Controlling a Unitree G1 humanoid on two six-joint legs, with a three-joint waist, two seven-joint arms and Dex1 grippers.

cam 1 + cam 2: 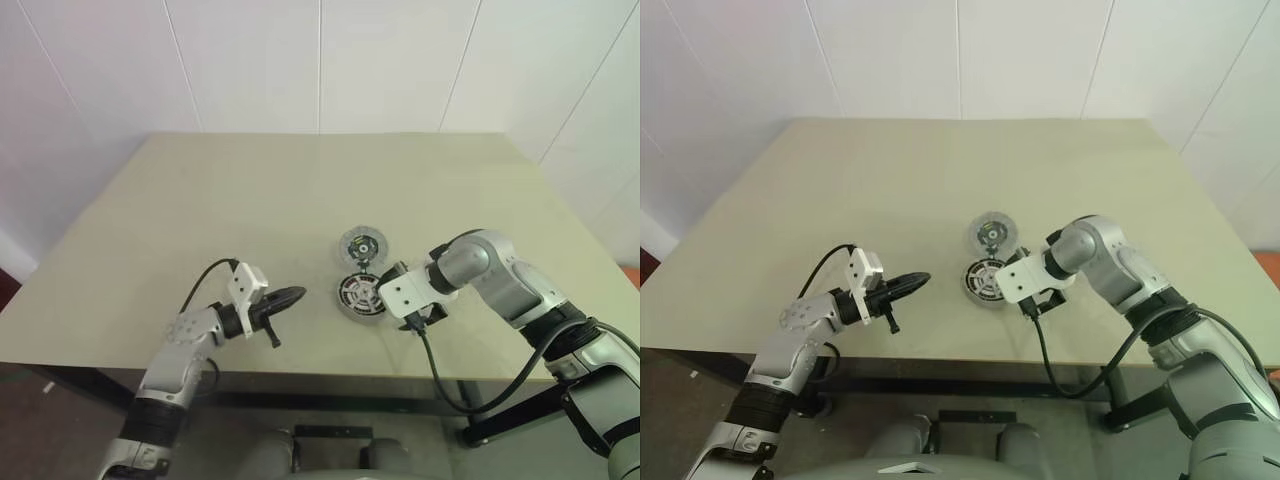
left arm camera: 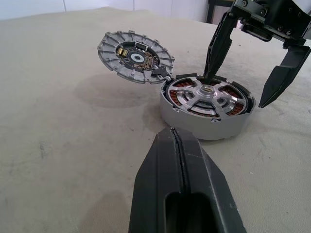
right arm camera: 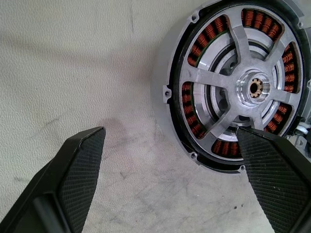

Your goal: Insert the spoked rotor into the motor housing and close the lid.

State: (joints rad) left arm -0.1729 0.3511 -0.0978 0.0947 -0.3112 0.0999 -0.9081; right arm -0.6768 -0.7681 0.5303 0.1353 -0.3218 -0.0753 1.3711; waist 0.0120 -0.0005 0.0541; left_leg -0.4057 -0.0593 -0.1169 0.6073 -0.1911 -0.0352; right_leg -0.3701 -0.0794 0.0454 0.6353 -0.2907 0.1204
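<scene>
Left eye view lays out the whole scene: a wide beige desk (image 1: 200,200) with the motor housing (image 1: 361,294) near its front edge, the lid (image 1: 362,244) just behind it, the right tool (image 1: 421,318) just beside the housing and the left tool (image 1: 290,296) a little way off on the other side. Both wrist views add what this overview cannot: the spoked rotor (image 3: 243,87) already sits inside the housing, silver spokes over copper windings, and the lid stands tilted up at the housing's far rim, seemingly hinged there, ribbed face and circuit board exposed, so closing it is what remains. The right tool is spread wide and grasps nothing, one finger (image 2: 216,46) reaching down over the rotor, though whether it touches the rotor I cannot tell, the other (image 2: 282,73) outside the housing wall. The left tool is clenched on nothing, pointing level at the housing. My worry is that a finger pressing on the rotor could drag or tip it out of seat, or shove the unrestrained housing across the desk; swinging the lid down over a finger would jam it.
</scene>
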